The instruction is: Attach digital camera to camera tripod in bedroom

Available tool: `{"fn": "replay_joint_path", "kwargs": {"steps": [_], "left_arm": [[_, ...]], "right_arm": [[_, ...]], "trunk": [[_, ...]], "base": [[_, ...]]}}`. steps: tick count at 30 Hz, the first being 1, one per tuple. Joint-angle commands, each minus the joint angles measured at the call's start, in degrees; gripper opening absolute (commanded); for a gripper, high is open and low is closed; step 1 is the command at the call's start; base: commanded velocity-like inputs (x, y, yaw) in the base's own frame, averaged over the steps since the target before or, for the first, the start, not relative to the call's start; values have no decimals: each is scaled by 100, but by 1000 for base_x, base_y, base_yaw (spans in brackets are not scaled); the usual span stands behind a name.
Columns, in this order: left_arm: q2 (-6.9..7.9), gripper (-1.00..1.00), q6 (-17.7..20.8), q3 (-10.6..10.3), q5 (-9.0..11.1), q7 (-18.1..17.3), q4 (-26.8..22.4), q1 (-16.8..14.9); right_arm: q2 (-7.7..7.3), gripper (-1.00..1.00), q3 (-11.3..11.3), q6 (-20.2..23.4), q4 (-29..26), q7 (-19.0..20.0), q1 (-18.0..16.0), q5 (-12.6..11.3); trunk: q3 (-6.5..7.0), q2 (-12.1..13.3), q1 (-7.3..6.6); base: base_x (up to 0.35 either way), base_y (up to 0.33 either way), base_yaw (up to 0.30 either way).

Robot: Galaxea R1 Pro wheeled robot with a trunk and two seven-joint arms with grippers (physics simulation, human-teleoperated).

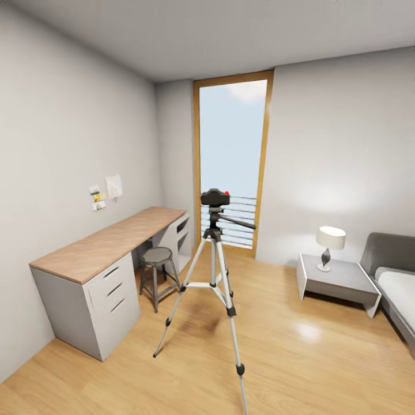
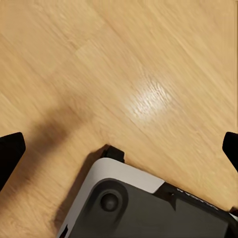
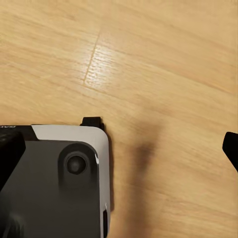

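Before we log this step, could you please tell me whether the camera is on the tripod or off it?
On it. The camera sits level atop the tripod, which stands upright, legs spread on the wood floor.

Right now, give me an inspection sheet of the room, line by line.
Surface: wood floor, bare around the tripod.
Job's things: camera sits on the tripod head, red button up.
Clutter: stool by the desk, lamp on the bedside table.
Grippers: left gripper and right gripper both open, over the floor, holding nothing.
Cables: nothing seen.
Surroundings: window, bed, notes on the wall.
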Motion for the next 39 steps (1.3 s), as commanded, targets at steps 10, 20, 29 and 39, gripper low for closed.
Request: {"fn": "replay_joint_path", "kwargs": {"steps": [10, 20, 29, 39], "left_arm": [[-110, 100, 41, -44, 50, -35, 60, 356], [-125, 100, -38, -45, 48, -40, 65, 585], [-121, 100, -47, -42, 52, -34, 59, 599], [-117, 100, -44, -45, 49, -32, 58, 603]], "right_arm": [[5, 100, 32, -23, 16, 20, -2, -35], [142, 100, 32, -195, 16, 16, 401, -35], [205, 100, 32, -363, 16, 14, 493, -39], [219, 100, 32, -383, 16, 14, 504, -35]], "trunk": [[89, -3, 2], [164, -3, 2], [208, -3, 2], [215, -3, 2]], "base": [[0, 0, 0], [0, 0, 0], [0, 0, 0], [0, 0, 0]]}}
